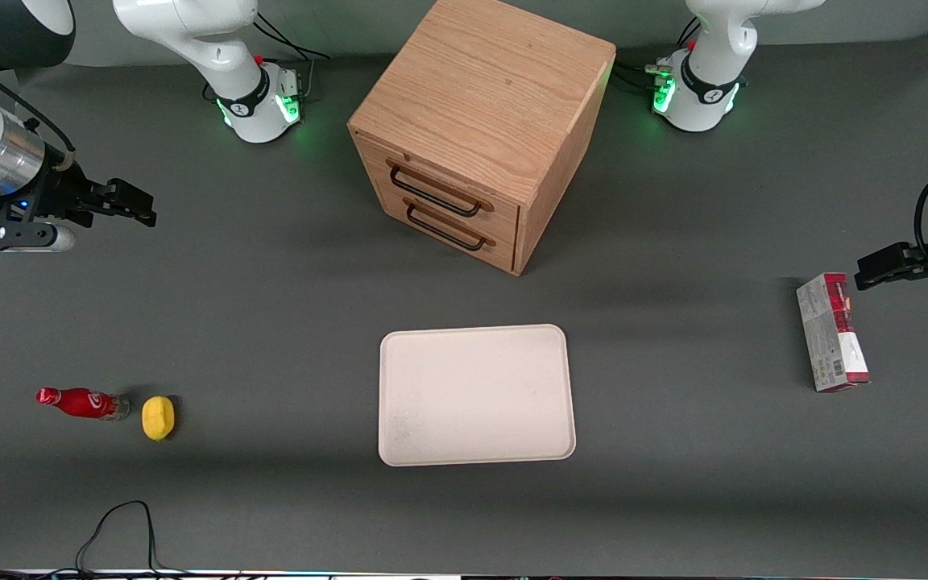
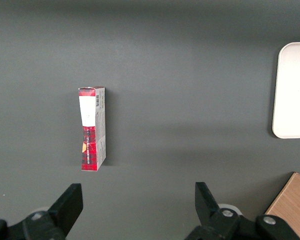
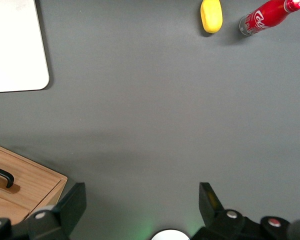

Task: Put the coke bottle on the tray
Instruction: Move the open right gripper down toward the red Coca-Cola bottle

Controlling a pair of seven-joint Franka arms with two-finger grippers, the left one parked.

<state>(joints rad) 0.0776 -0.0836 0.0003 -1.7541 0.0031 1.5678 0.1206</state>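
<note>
The tray (image 1: pixel 477 395) lies flat on the dark grey worktop (image 1: pixel 271 322) near the middle, nearer to the front camera than the wooden drawer cabinet (image 1: pixel 484 129). Nothing lies on its cream surface; a few faint specks show on it. A rounded corner of the tray also shows in the right wrist view (image 3: pixel 15 45) and an edge of it in the left wrist view (image 2: pixel 294 90). The cabinet stands at an angle, with two drawers, each with a dark curved handle (image 1: pixel 438 193), and both drawers sit flush with its front.

The coke bottle (image 1: pixel 81 403) lies on its side on the worktop toward the working arm's end, well apart from the tray. Its red cap points away from the tray and its silvery base sits just beside a yellow lemon (image 1: pixel 158 418), which lies between the bottle and the tray. The right wrist view shows the bottle (image 3: pixel 267 16) and the lemon (image 3: pixel 211 15) close together but with a narrow gap between them.

The claw (image 1: pixel 130 205) hangs above the worktop, farther from the front camera than the bottle and well apart from it. Its fingers (image 3: pixel 72 202) stand wide apart and grip nothing.

A red-and-white carton (image 1: pixel 832 332) stands on its long narrow side toward the parked arm's end. A black cable (image 1: pixel 122 528) loops at the edge of the worktop nearest the front camera.
</note>
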